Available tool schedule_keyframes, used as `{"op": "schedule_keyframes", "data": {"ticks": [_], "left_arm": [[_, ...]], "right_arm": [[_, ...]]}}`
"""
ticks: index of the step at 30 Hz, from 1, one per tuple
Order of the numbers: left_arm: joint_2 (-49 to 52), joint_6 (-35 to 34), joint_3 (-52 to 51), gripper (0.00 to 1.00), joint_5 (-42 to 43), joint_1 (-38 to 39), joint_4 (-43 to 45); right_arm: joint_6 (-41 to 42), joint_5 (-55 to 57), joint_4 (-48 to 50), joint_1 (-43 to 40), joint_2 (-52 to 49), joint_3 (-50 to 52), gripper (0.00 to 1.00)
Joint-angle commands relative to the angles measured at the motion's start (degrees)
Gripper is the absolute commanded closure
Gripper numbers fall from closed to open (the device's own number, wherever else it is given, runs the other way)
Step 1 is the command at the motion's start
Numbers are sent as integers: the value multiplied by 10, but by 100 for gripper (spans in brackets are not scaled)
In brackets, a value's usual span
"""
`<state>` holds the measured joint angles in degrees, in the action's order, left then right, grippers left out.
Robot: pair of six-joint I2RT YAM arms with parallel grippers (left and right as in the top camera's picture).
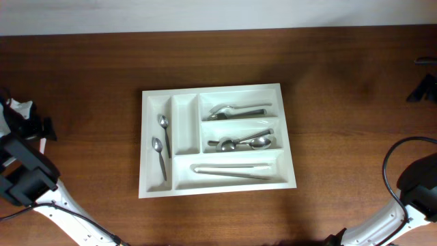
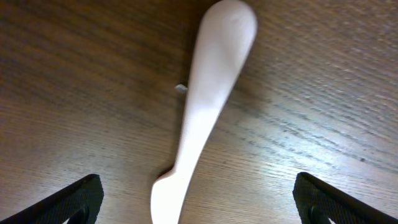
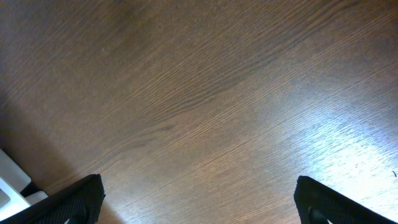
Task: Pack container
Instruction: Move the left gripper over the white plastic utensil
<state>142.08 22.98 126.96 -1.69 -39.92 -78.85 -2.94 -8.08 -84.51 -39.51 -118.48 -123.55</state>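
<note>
Overhead, the container (image 1: 183, 126) is seen lying flat at the middle of the wooden surface (image 1: 82, 75), its long sides running from 9 to 3 o'clock. The two narrow compartments are placed on its 9 o'clock side and the three wide ones are stacked on its 3 o'clock side. Two small metal spoons (image 1: 159, 154) are held in the outermost narrow compartment. Metal cutlery (image 1: 235, 110) is laid in the wide compartment toward 12 o'clock, and more spoons (image 1: 243, 143) are laid in the middle one. Long pale utensils (image 1: 232, 168) are laid in the wide compartment toward 6 o'clock.

The left arm (image 1: 27, 178) is seen at the 8 o'clock edge and the right arm (image 1: 410, 198) at the 4 o'clock corner, both well apart from the container. A dark object (image 1: 423, 89) is cut off by the frame at 3 o'clock; what it is cannot be told.

In the left wrist view, the left hand (image 2: 199, 202) is held with its fingers (image 2: 74, 199) spread wide apart, nothing clamped. A white plastic utensil (image 2: 208, 99) is seen lying on the wood between them, running from 12 toward 6 o'clock.

In the right wrist view, the right hand (image 3: 199, 202) is likewise spread wide over bare wood, and a white edge (image 3: 12, 180) is glimpsed at 8 o'clock.
</note>
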Motion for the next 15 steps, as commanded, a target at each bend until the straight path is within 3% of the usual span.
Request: {"op": "schedule_keyframes", "data": {"ticks": [1, 15], "left_arm": [[8, 10, 1, 1, 20, -5, 6], [8, 88, -48, 4, 45, -3, 68]], "right_arm": [[4, -3, 1, 1, 0, 1, 1], [4, -3, 1, 1, 0, 1, 1]]}}
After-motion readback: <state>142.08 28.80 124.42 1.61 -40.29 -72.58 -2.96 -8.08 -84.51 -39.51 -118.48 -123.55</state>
